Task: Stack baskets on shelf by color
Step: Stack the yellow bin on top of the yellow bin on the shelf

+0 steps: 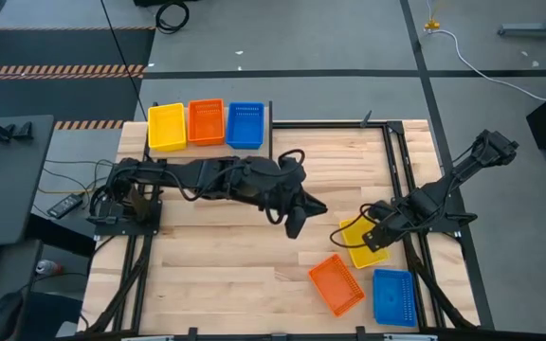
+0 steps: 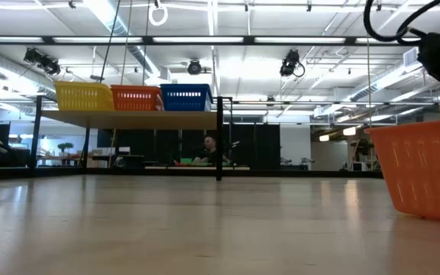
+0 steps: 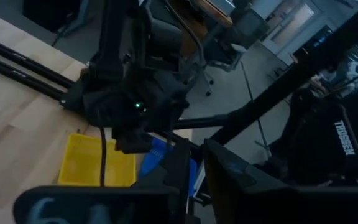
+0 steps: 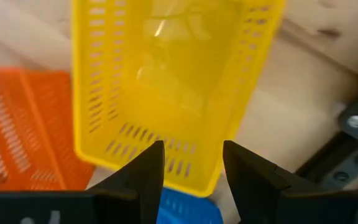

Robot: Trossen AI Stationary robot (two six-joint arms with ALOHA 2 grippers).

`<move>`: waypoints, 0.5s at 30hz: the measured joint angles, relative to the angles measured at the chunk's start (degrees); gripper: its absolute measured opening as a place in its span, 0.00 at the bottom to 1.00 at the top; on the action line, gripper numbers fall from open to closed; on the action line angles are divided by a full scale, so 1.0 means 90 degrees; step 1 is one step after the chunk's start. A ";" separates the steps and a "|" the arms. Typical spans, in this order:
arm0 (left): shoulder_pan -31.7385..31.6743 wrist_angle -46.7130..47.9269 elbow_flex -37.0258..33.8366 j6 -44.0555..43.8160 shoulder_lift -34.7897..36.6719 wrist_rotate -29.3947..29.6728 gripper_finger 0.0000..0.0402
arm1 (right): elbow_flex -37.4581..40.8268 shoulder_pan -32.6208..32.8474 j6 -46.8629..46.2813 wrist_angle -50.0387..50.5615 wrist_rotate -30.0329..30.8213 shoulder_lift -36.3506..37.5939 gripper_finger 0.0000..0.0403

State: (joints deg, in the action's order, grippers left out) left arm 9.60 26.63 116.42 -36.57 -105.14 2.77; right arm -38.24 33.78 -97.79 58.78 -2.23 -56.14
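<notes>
The shelf (image 2: 128,120) stands at the table's far left and carries a yellow basket (image 1: 167,126), an orange one (image 1: 207,121) and a blue one (image 1: 245,124) side by side. Another yellow basket (image 1: 354,242) lies at the near right, with an orange basket (image 1: 336,284) and a blue basket (image 1: 393,296) on the table beside it. My right gripper (image 4: 192,171) is open over the yellow basket's short end (image 4: 166,158). My left gripper (image 1: 295,224) hovers shut and empty over mid-table. My right gripper comes from above, its fingers (image 4: 143,174) standing apart over the yellow basket's short end wall near one corner (image 4: 207,183). I cannot tell whether they touch it.
Black frame rails (image 1: 401,170) run along the table's right side near my right arm. The bare wood tabletop (image 1: 207,256) spreads between the shelf and the loose baskets. In the low view the orange basket (image 2: 426,172) stands close at the right.
</notes>
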 joint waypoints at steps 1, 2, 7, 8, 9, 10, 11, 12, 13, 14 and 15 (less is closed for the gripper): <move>0.0001 -0.0002 -0.0002 0.0004 0.0000 -0.0020 0.13 | 0.0000 0.0000 -0.0084 0.0055 0.0031 0.0000 0.42; 0.0001 0.0000 -0.0001 0.0005 0.0000 -0.0056 0.13 | 0.0000 0.0000 -0.0148 0.0097 0.0057 -0.0002 0.42; 0.0003 0.0010 -0.0001 0.0003 0.0000 -0.0106 0.13 | 0.0002 0.0000 -0.0492 0.0717 0.0139 -0.0010 0.42; 0.0003 0.0003 0.0000 -0.0001 0.0000 -0.0107 0.13 | 0.0017 0.0000 -0.0527 0.0717 0.0178 -0.0012 0.42; 0.0003 -0.0017 -0.0002 -0.0002 0.0000 -0.0107 0.13 | 0.0012 0.0000 -0.0603 0.0657 0.0256 -0.0017 0.42; 0.0003 -0.0058 -0.0002 -0.0003 0.0000 -0.0107 0.13 | 0.0012 0.0000 -0.0666 0.0642 0.0308 -0.0019 0.42; 0.0003 -0.0097 -0.0002 0.0001 0.0000 -0.0110 0.13 | 0.0012 -0.0004 -0.0723 0.0652 0.0319 -0.0035 0.42; 0.0003 -0.0118 -0.0002 0.0022 0.0000 -0.0115 0.13 | 0.0012 -0.0005 -0.0770 0.0662 0.0315 -0.0071 0.42; 0.0003 -0.0145 -0.0002 0.0026 0.0000 -0.0114 0.13 | 0.0012 -0.0005 -0.0779 0.0663 0.0310 -0.0109 0.42; 0.0003 -0.0186 -0.0002 0.0025 0.0000 -0.0112 0.13 | 0.0012 -0.0005 -0.0780 0.0650 0.0296 -0.0141 0.42; 0.0003 -0.0242 -0.0002 0.0028 0.0000 -0.0112 0.13 | 0.0012 -0.0005 -0.0785 0.0634 0.0269 -0.0184 0.42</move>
State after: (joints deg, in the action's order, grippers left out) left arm 9.63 24.45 116.40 -36.32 -105.14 1.76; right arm -38.13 33.74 -104.86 64.48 0.19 -57.79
